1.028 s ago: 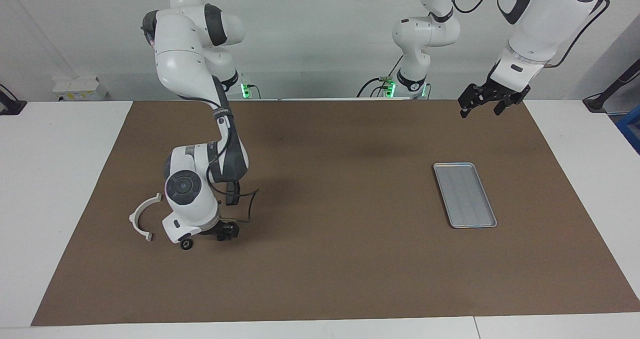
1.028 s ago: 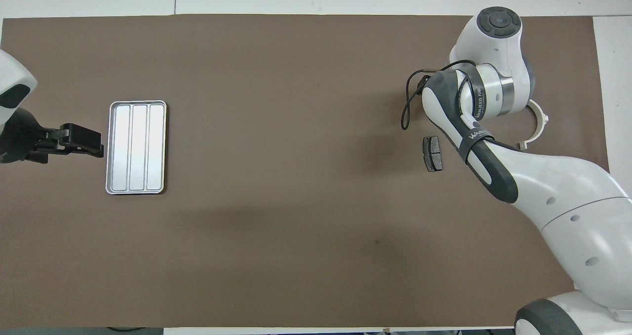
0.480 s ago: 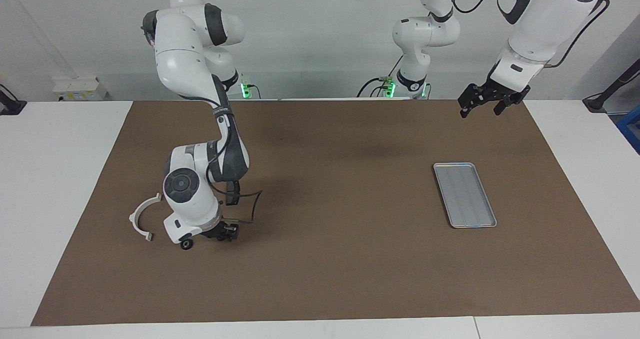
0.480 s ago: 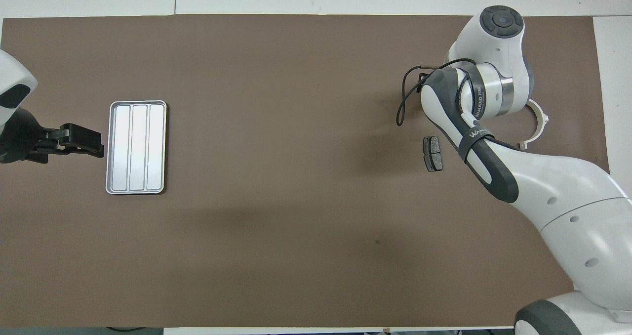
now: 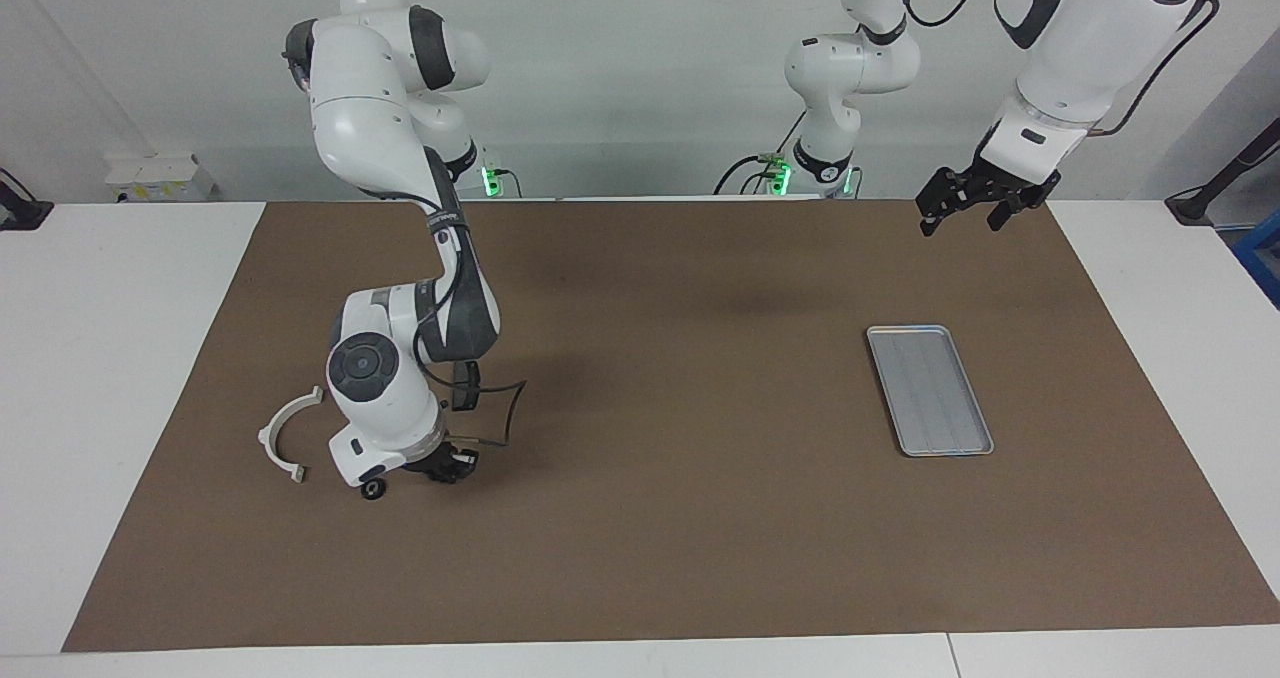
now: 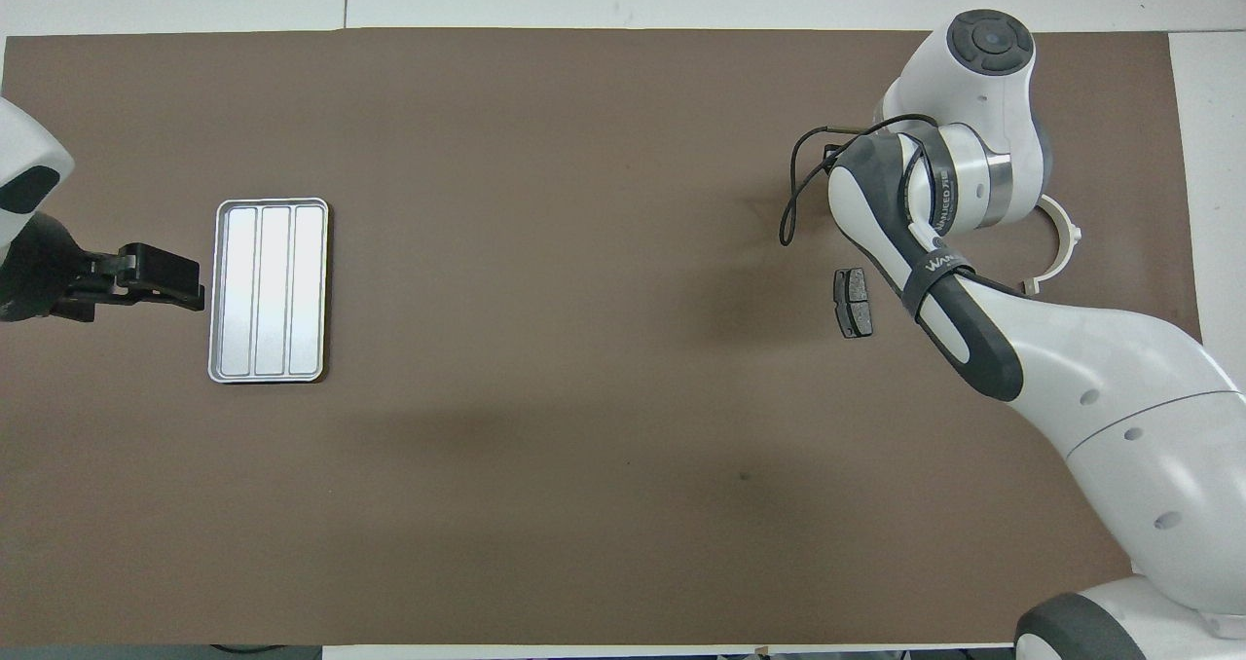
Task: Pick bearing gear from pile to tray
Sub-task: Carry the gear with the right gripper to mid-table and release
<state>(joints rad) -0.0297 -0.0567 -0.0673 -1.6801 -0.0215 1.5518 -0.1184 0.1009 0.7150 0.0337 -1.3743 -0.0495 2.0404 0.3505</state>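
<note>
Two Franka arms work at a table covered by a brown mat (image 5: 650, 518). The right gripper (image 5: 443, 466) is down at the pile toward the right arm's end of the table, its fingers still closing; whether they have hold of a part cannot be told, as the wrist hides them. Just beside it lie a small black round piece (image 5: 372, 489) and a white half-ring arc (image 5: 283, 438), while a dark grey pad-shaped plate (image 6: 854, 302) lies nearer to the robots. The left arm waits, its left gripper (image 5: 972, 208) raised with fingers spread wide and holding nothing, over the mat beside the silver tray (image 5: 930, 390) at the left arm's end.
</note>
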